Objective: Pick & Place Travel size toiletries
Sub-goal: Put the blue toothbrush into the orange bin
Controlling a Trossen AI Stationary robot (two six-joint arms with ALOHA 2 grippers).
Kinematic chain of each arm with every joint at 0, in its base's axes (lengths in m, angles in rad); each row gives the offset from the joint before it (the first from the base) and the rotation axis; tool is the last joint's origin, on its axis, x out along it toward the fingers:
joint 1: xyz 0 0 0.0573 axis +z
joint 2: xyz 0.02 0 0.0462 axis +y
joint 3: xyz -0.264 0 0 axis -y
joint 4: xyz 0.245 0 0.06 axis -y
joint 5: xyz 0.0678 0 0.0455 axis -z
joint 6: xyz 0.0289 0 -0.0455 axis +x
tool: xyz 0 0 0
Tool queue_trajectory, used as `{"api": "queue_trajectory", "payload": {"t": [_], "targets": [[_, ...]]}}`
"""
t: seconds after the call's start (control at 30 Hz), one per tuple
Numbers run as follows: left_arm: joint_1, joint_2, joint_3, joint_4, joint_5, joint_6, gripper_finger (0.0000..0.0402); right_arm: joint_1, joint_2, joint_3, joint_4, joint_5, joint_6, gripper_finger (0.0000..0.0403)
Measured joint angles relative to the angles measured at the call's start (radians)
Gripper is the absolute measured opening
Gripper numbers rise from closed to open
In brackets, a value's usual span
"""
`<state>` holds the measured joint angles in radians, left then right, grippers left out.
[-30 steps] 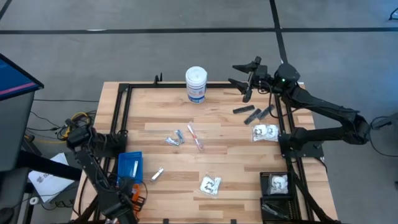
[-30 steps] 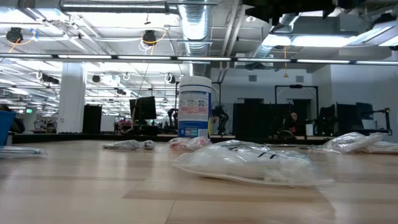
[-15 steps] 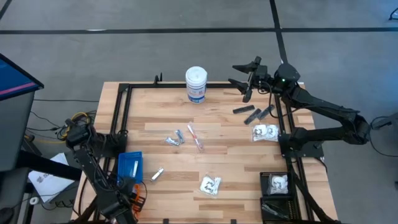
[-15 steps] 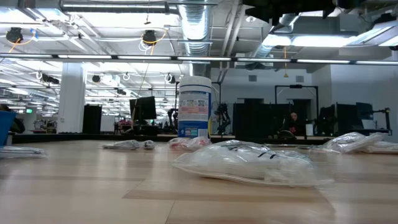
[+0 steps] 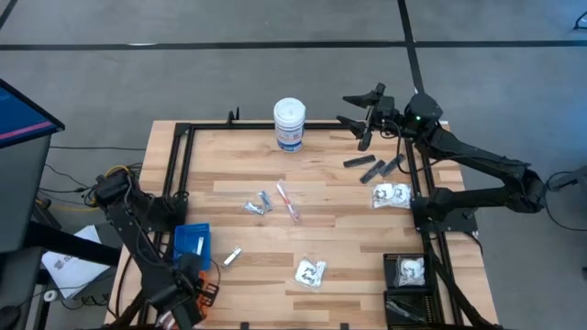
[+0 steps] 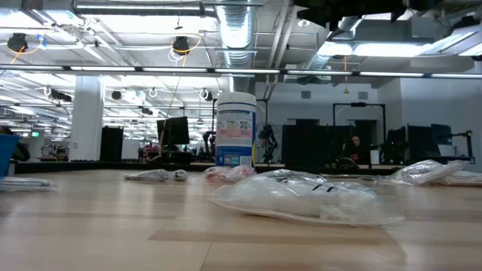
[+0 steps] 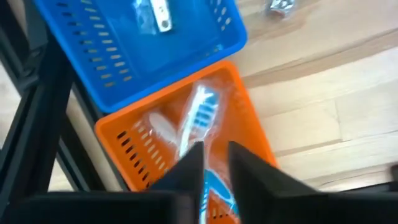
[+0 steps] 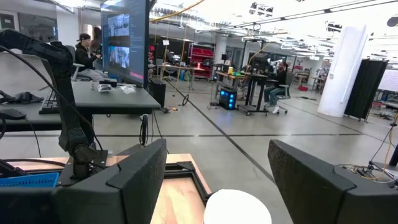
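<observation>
While left end effector hung over orange bin, lower left, grip unclear, straight lift looked wise; right end effector stood spread, upper right.

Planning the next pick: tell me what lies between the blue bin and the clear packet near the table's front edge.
One small silver tube, seen in the high view between the blue bin and the clear packet.

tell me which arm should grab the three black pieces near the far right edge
Right, probably. The right gripper hangs open just beyond the black pieces; the left gripper is over the orange bin, diagonally opposite.
</observation>
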<state>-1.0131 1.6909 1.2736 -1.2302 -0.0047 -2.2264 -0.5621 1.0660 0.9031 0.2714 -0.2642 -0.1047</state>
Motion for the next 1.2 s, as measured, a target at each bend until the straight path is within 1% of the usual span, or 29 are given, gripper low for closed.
{"api": "queue_trajectory", "payload": {"t": [0.03,0.07,0.2,0.43,0.53,0.83,0.93,1.2], "targets": [[0.005,0.000,0.000,0.000,0.000,0.011,0.0021,0.000,0.000,0.000,0.000,0.000,0.000,0.0276],[0.008,0.000,0.000,0.000,0.000,0.018,0.0012,0.000,0.000,0.000,0.000,0.000,0.000,0.0276],[0.009,-0.001,-0.045,0.046,0.024,0.023,0.0003,0.000,0.000,0.000,-0.001,0.000,0.000,0.0276],[0.004,0.000,-0.194,0.280,0.038,0.042,0.0001,0.000,0.000,0.000,-0.001,0.000,0.000,0.0276],[0.004,0.000,-0.213,0.314,0.038,0.054,0.0001,0.000,0.000,0.000,-0.001,0.000,0.000,0.0276],[0.004,-0.061,-0.182,0.307,0.030,0.067,0.0001,0.000,0.000,0.000,0.000,0.000,0.000,0.0276],[0.004,-0.068,-0.182,0.247,0.031,0.049,0.0001,0.000,0.000,0.000,-0.001,0.000,0.000,0.0276],[0.004,-0.068,-0.182,0.163,0.038,0.051,0.0001,0.000,0.000,0.000,-0.001,0.000,0.000,0.0276]]}}
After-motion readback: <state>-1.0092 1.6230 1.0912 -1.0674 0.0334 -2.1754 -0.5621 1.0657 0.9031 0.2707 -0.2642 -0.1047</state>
